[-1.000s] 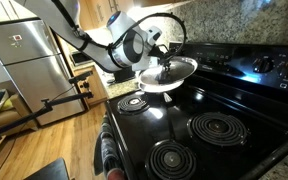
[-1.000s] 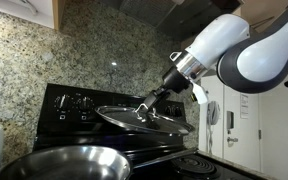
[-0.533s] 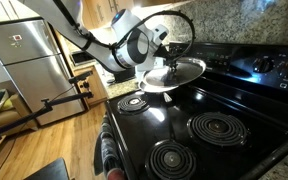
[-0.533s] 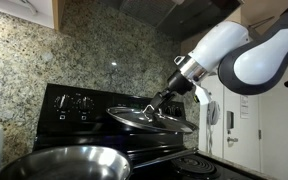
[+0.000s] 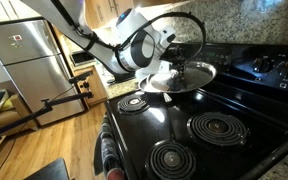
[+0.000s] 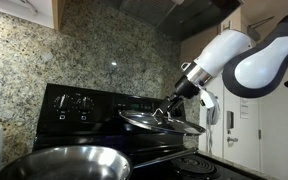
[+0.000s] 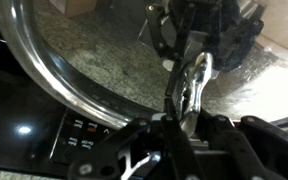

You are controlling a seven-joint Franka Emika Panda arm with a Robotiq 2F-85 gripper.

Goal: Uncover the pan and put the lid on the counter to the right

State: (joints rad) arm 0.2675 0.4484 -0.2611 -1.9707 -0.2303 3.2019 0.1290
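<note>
My gripper (image 5: 176, 63) is shut on the central handle of the round glass lid (image 5: 191, 75) with a shiny metal rim. It holds the lid tilted in the air above the black stovetop. In an exterior view the gripper (image 6: 172, 105) reaches down onto the lid (image 6: 162, 123). The uncovered shiny silver pan (image 6: 59, 163) sits in the near foreground, apart from the lid. In the wrist view the jaws (image 7: 184, 118) clamp the metal handle, and the lid's rim (image 7: 54, 75) curves across, with speckled granite (image 7: 94, 45) reflected in the lid.
The glossy black stovetop (image 5: 224, 100) has several coil burners (image 5: 216, 127) and a raised control panel (image 6: 79, 103) at the back. A granite backsplash (image 6: 44, 55) rises behind it. A steel refrigerator (image 5: 24, 60) and a wooden floor lie beyond the stove.
The gripper has carried the lid sideways across the stove, to the right in both exterior views, and a little lower. The pan has not moved.
</note>
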